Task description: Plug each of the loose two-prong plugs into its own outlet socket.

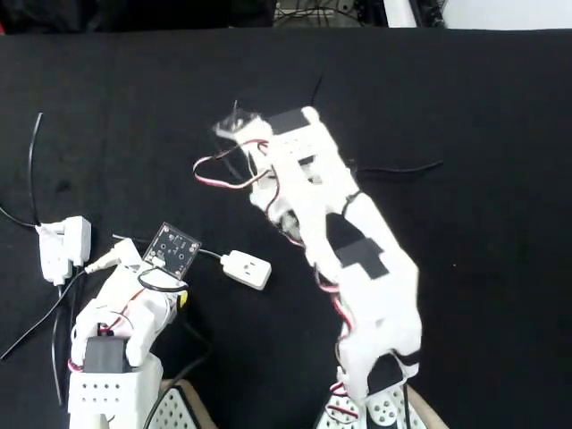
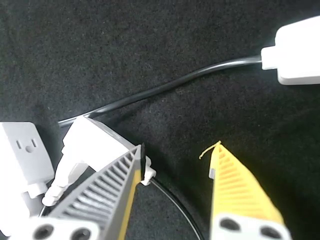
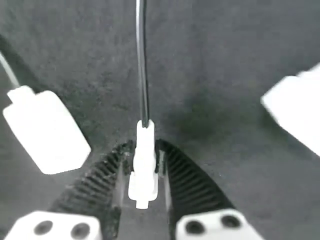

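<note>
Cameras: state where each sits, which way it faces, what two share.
High view: overhead, looking down on the table, left arm and right arm.
Left wrist view: on left arm, facing table past open left gripper.
Right wrist view: on right arm, looking past right gripper shut on a plug.
High and left wrist views share the corded socket.

Overhead, my right hand (image 1: 237, 125) near the middle is a blur; the prongs of the white plastic two-prong plug (image 3: 144, 165) hide between its fingers (image 3: 192, 177).
</note>
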{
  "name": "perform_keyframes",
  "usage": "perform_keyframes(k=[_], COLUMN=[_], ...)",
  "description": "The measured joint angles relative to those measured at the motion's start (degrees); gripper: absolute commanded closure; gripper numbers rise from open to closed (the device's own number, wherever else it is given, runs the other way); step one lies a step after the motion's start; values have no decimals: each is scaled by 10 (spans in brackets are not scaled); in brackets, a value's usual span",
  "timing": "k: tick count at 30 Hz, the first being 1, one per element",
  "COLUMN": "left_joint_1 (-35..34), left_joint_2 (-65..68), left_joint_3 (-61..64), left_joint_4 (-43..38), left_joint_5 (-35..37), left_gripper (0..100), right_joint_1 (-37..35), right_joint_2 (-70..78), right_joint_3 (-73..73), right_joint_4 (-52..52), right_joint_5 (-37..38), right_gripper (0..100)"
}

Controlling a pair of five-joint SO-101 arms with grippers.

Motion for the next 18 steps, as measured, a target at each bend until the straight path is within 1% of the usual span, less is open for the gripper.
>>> perform_keyframes(k=[5, 8, 10, 13, 16, 18], left_joint_1=[0, 0, 0, 0, 0, 18], left_joint_2=[0, 0, 0, -5, -9, -9], left_joint_3=[0, 0, 0, -4, -21, -42], left_joint_4=[0, 0, 0, -16, -36, -48], left_joint_5=[0, 0, 11, 75, 172, 230], left_gripper=[780, 780, 777, 775, 775, 775], right_joint_1=[-35, -66, -75, -75, -76, -76], right_joint_2=[-132, -220, -282, -380, -483, -553], right_joint_3=[49, 128, 199, 323, 452, 532], right_joint_4=[-56, -130, -199, -314, -426, -484], right_joint_5=[-80, -115, -140, -178, -211, -233], right_gripper=[986, 986, 986, 986, 987, 987])
